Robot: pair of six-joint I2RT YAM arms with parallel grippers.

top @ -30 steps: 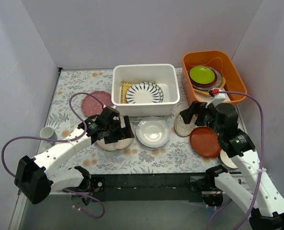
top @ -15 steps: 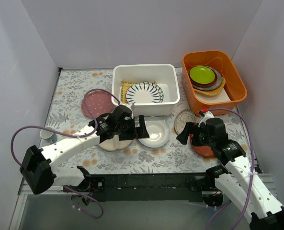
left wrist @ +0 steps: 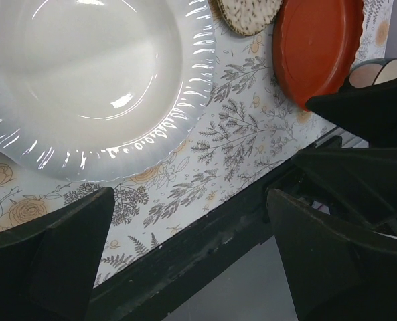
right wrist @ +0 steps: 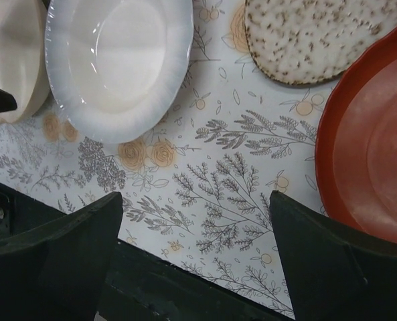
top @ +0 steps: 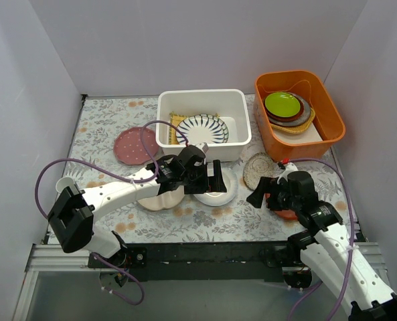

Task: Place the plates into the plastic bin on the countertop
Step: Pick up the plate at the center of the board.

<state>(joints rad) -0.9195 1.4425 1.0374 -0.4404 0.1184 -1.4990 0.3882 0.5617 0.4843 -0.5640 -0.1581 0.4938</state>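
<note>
A: Gripper states?
B: Left gripper (top: pixel 208 178) has its jaws spread wide with nothing between them. Right gripper (top: pixel 262 194) is the same, wide and empty.
A: Where's the left one?
B: Over the near-right rim of the glossy white plate (left wrist: pixel 84 80). That plate lies flat on the countertop (top: pixel 218 224), just in front of the plastic bin (top: pixel 201 93). In the wrist view the plate's rim curves past one finger (left wrist: pixel 57 261), and bare print, the black rail and the grey floor show between the fingers.
A: And the right?
B: Over the bare strip between the glossy white plate and the red-brown plate (right wrist: pixel 372 154). The red-brown rim is just beside one finger (right wrist: pixel 345 267). Can't tell if they touch.
A: Other plates?
B: Beige lacy plate (top: pixel 258 168) sits behind the red-brown one. Their edges meet or nearly meet, can't tell which. Cream three-section plate (top: pixel 159 199) is left of the white one, rim against rim, half under the left arm. Pink dotted plate (top: pixel 134 144) is at the bin's left, apart from the rest.
A: Bin contents?
B: One striped plate (top: pixel 202 129), partly on a yellow mat (top: pixel 177 124).
A: Room to move?
B: Tight on the right, where the orange tub (top: pixel 332 110) wall is near the lacy plate. The countertop ends at a black rail (top: pixel 205 254) close below both grippers. There's a band of open print along that near edge, in front of the plates.
</note>
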